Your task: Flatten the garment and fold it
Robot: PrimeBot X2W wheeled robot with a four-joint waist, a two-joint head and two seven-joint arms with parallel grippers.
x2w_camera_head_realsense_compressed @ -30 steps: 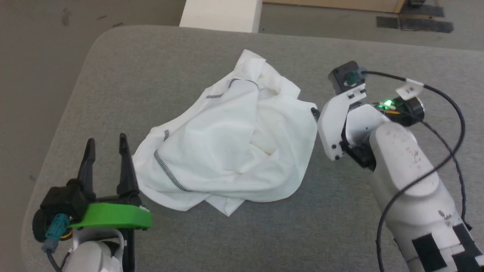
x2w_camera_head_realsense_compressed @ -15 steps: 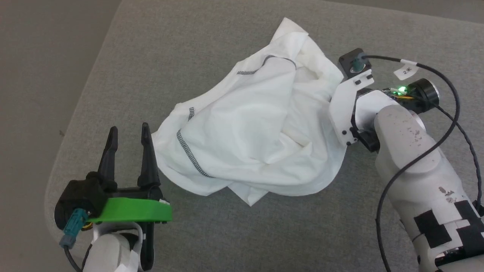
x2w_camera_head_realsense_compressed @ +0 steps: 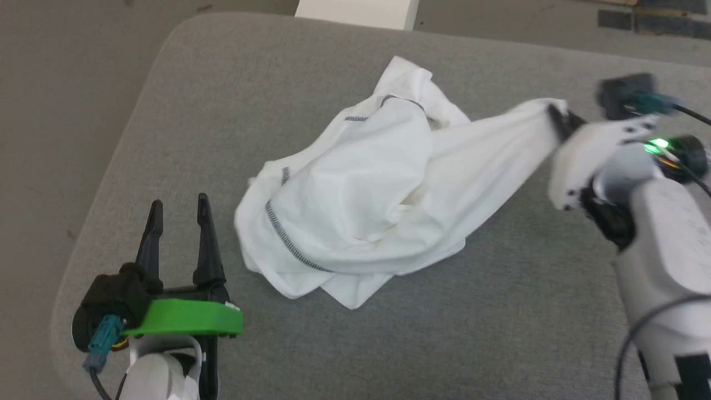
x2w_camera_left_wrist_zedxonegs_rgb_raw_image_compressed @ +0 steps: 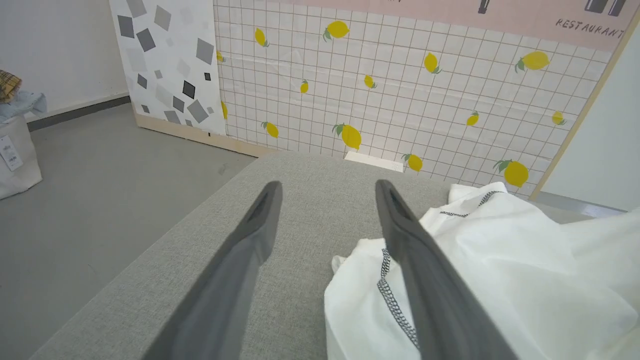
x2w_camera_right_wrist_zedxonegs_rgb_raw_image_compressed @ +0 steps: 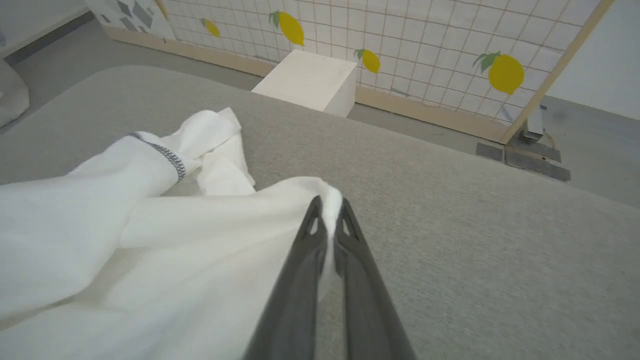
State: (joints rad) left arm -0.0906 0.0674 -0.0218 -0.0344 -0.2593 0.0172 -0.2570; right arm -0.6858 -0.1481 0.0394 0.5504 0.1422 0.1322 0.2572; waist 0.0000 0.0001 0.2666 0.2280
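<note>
1. White T-shirt (x2w_camera_head_realsense_compressed: 355, 216) lies crumpled on the grey padded table (x2w_camera_head_realsense_compressed: 211, 89); one edge stretches rightward.
2. Jaws pressed together on that edge, the right gripper (x2w_camera_right_wrist_zedxonegs_rgb_raw_image_compressed: 329, 205) holds it taut, likely to spread the cloth.
3. Jaws spread and empty, the left gripper (x2w_camera_head_realsense_compressed: 178, 206) hovers just beside the shirt.

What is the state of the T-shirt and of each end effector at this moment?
T-shirt: crumpled on the grey surface, not folded, one edge stretched toward the right.
right end effector: shut on that edge of the T-shirt.
left end effector: open, empty, beside the T-shirt.
</note>
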